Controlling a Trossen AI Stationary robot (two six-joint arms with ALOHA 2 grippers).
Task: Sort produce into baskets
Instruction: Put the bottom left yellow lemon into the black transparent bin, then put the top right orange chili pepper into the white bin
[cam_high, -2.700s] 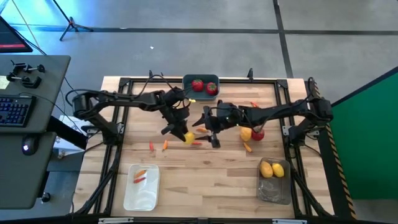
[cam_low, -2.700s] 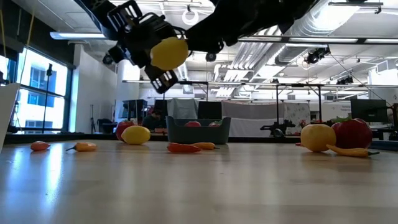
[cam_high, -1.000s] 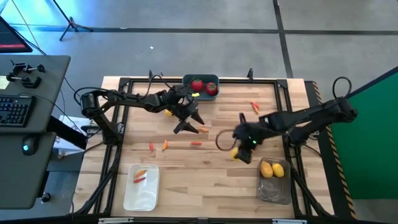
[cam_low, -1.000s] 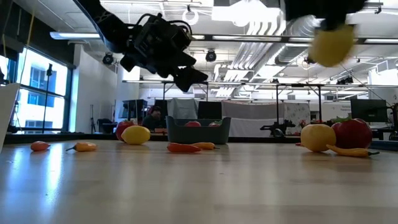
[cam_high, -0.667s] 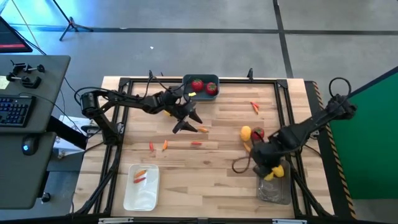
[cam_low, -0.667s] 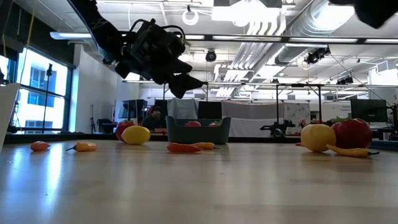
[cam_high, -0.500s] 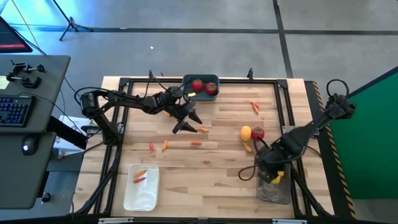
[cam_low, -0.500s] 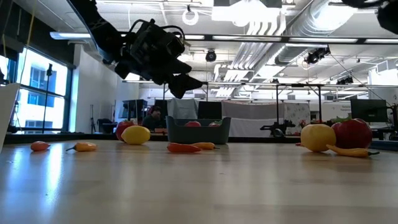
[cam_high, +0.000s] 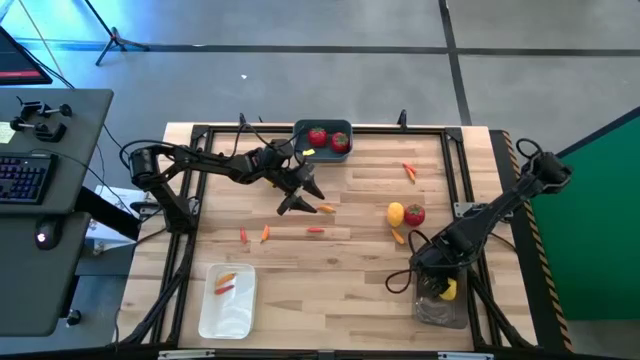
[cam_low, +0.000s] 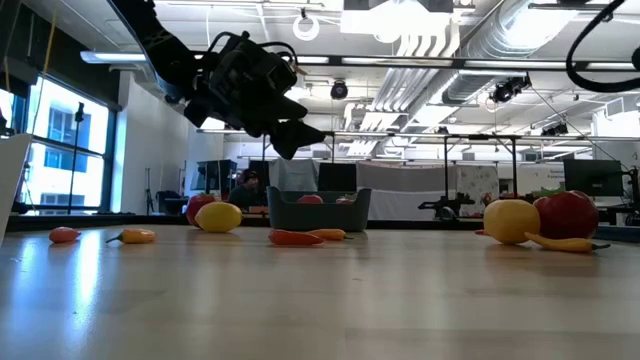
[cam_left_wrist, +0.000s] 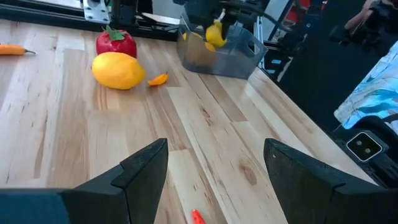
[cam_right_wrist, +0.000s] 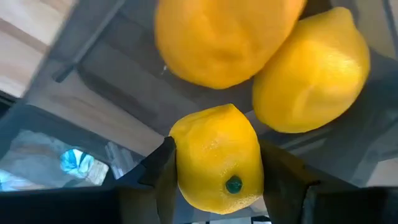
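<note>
- Right gripper (cam_high: 441, 284) has been carried from mid-desk (cam_high: 340, 270) to over the smoky grey basket (cam_high: 440, 310), fingers (cam_right_wrist: 163, 174) clenched on a lemon (cam_right_wrist: 216, 159) above two lemons already inside.
- Left gripper (cam_high: 304, 198) has shifted slightly near the blue-grey basket (cam_high: 322, 129), fingers released, nothing held.
- Loose lemon and tomato (cam_high: 414, 213) are unchanged mid-desk.
</note>
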